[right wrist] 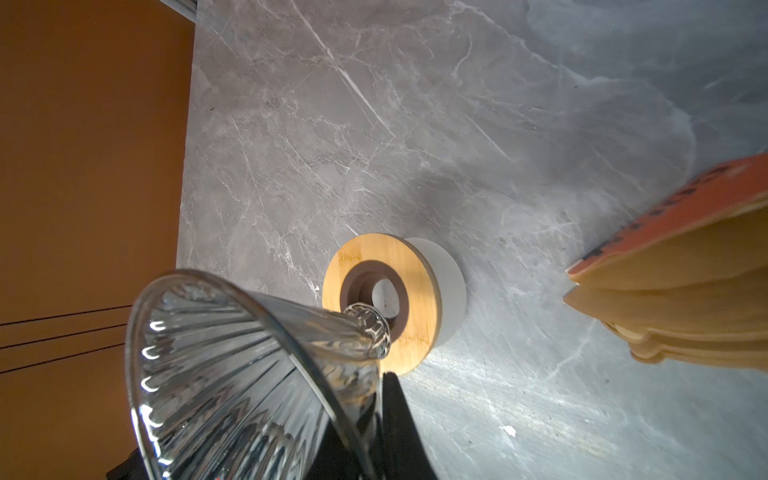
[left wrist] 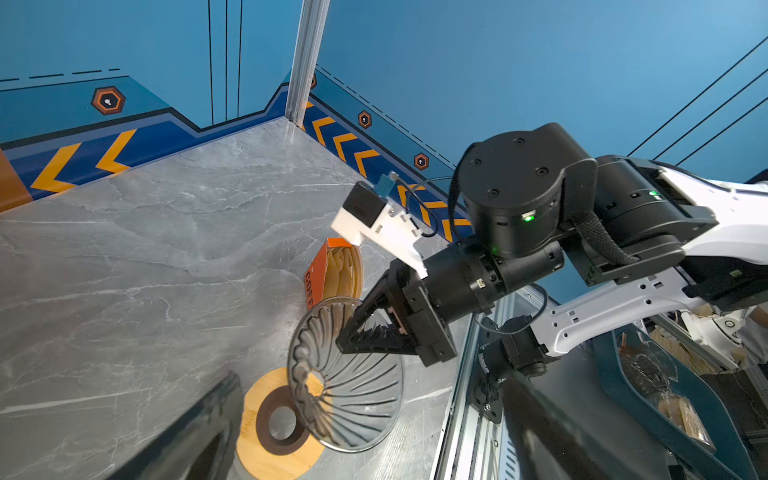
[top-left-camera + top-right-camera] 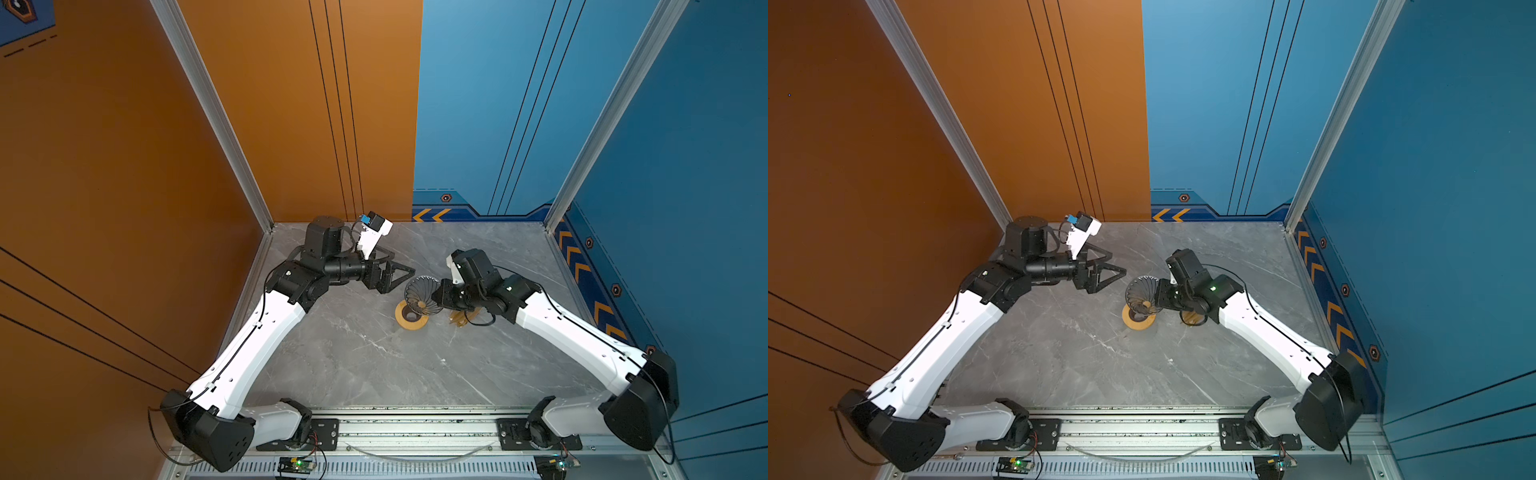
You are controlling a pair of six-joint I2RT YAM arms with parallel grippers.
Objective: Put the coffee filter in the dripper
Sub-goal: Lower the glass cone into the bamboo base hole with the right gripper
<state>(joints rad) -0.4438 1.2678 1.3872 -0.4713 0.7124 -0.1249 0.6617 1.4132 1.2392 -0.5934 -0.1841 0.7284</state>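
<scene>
My right gripper (image 3: 437,296) is shut on the rim of the dripper (image 3: 422,293), a ribbed glass cone held tipped on its side. In the right wrist view the dripper (image 1: 232,365) points its narrow tip at the wooden ring, with the gripper (image 1: 376,419) pinching its wall. The left wrist view shows the dripper (image 2: 357,395) hanging just above the ring. My left gripper (image 3: 403,262) is open and empty, a short way left of the dripper's wide mouth. The coffee filters are in view.
A tan wooden ring (image 3: 404,323) with a dark hole lies on the grey marble table (image 3: 353,365), under the dripper's tip. An open orange box of brown filters lies beside it, under my right wrist. Walls close off the back and sides.
</scene>
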